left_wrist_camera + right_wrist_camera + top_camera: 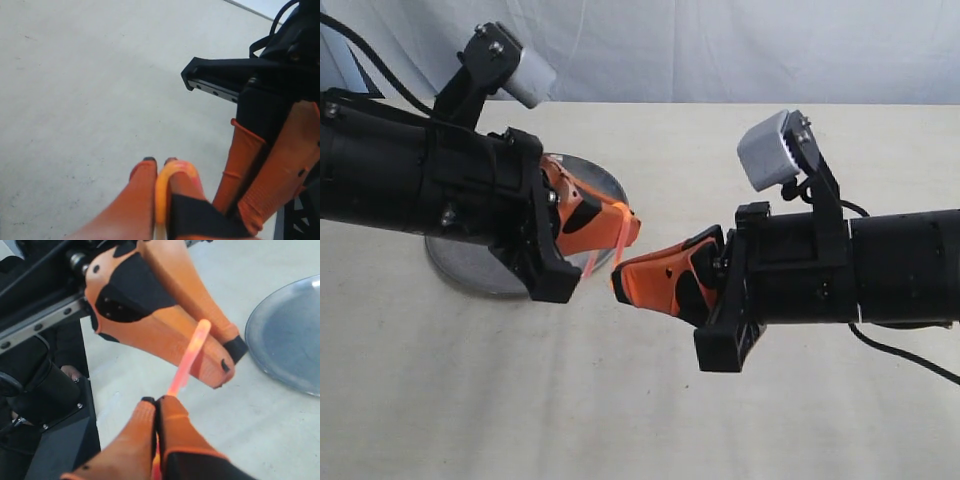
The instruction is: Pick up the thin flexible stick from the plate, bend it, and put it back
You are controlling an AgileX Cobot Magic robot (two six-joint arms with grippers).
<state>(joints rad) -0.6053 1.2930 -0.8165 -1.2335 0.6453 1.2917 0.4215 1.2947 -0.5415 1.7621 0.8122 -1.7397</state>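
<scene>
Since the stick (pixel 620 247) is off the plate (pixel 470 268) and gripped near both ends, I judge the pickup done and the bend well along: it is folded into a narrow U over my left fingertips. My left hand (pixel 626 232) is pinched shut on its upper end and my right hand (pixel 617 278) on its lower end, both above the desk (pixel 520 400). Finishing the bend and laying it back are left. The plate sits at about nine o'clock from my hands, partly hidden behind my left arm; the part I can see holds nothing.
</scene>
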